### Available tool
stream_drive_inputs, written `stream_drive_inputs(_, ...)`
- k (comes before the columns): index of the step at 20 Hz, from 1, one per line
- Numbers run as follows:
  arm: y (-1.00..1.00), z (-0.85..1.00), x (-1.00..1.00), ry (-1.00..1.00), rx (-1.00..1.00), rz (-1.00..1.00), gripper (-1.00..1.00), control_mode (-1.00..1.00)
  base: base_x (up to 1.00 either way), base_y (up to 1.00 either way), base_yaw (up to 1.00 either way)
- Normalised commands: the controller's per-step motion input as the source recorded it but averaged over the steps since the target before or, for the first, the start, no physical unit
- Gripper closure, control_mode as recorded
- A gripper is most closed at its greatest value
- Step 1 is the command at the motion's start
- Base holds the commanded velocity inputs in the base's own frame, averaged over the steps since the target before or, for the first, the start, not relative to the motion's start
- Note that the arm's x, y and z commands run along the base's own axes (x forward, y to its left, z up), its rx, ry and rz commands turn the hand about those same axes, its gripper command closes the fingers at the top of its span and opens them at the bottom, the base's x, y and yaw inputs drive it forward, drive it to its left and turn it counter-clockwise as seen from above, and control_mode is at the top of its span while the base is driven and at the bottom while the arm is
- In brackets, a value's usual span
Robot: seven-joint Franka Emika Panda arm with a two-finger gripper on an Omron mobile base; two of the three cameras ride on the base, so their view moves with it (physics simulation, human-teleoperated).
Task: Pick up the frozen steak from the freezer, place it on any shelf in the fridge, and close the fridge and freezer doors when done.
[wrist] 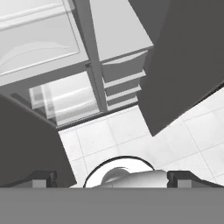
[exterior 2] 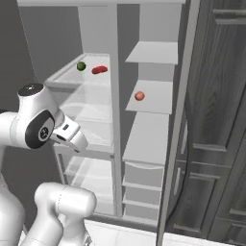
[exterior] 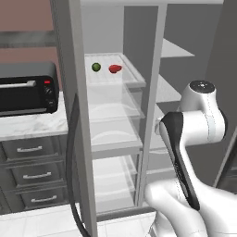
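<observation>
Both doors of the tall grey unit stand open. The steak (exterior 2: pixel 139 95), a small round reddish piece, lies on the second grey shelf of the freezer (exterior 2: pixel 153 139). To its left, the fridge (exterior: pixel 113 139) has clear shelves; its top shelf (exterior: pixel 135 76) holds a green ball (exterior: pixel 96 66) and a red lump (exterior: pixel 115 68). My gripper (exterior 2: pixel 78 141) hangs in front of the fridge's middle shelves, low and left of the steak, pointing down. In the hand view the gripper (wrist: pixel 113 178) is open, with nothing between its fingertips (wrist: pixel 41 177), above the floor.
The fridge door (exterior: pixel 76 139) juts out edge-on at the left, its dark handle (exterior: pixel 71 166) toward me. The freezer door (exterior 2: pixel 180 120) stands open at the right, before dark cabinets (exterior 2: pixel 221 120). A black oven (exterior: pixel 28 88) sits on a marble counter (exterior: pixel 32 125) over drawers.
</observation>
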Motion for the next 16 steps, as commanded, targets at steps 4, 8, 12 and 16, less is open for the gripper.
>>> stream_drive_inputs(4, 0.0, 0.0, 0.0, 0.0, 0.0, 0.0, -1.0, 1.0, -0.58, 0.0, 0.0)
stream_drive_inputs(8, 0.0, 0.0, 0.0, 0.0, 0.0, 0.0, -1.0, 1.0, -0.5, 0.0, 0.0)
stream_drive_inputs(12, 0.0, 0.0, 0.0, 0.0, 0.0, 0.0, -1.0, 1.0, -0.31, 0.0, 0.0)
stream_drive_inputs(16, 0.0, 0.0, 0.0, 0.0, 0.0, 0.0, -1.0, 1.0, -0.26, 0.0, 0.0)
